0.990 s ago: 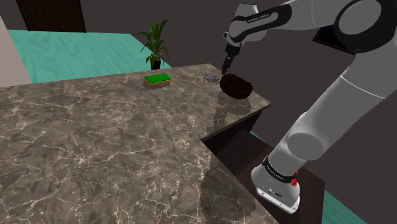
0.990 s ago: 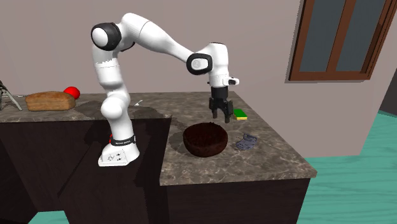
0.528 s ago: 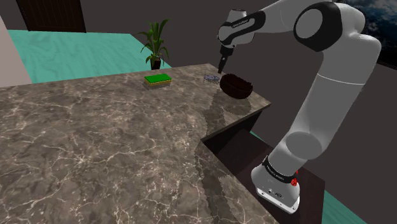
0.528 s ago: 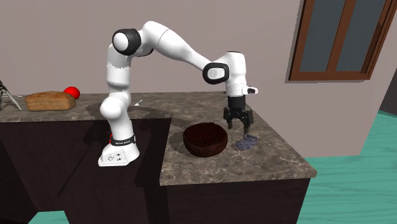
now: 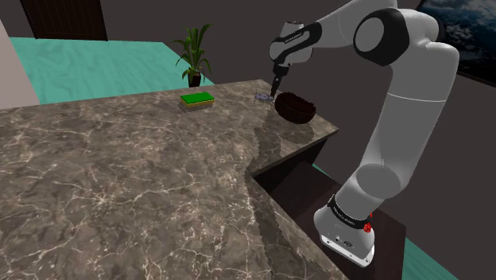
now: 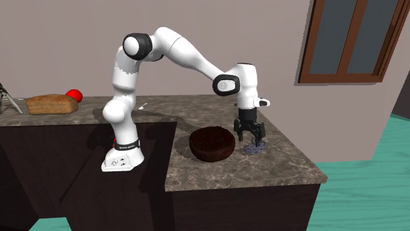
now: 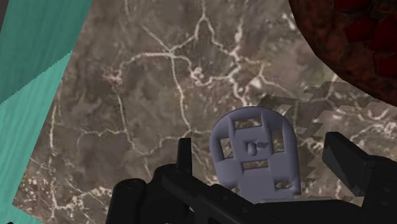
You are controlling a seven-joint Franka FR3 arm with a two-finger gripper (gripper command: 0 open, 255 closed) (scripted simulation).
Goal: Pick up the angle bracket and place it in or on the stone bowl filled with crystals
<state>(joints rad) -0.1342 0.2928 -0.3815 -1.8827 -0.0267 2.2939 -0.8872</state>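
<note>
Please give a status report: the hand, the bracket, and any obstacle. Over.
Hand open, low over counter. Grey bracket flat on it, between the fingers, not yet gripped. Dark bowl close beside, nothing in between.

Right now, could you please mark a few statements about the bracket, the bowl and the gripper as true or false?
1. The gripper is open, with a finger on either side of the angle bracket. True.
2. The angle bracket lies in the dark bowl. False: it lies on the marble counter beside the bowl.
3. A green sponge lies on the counter. True.
4. The sponge touches the bowl. False: they lie apart.
</note>
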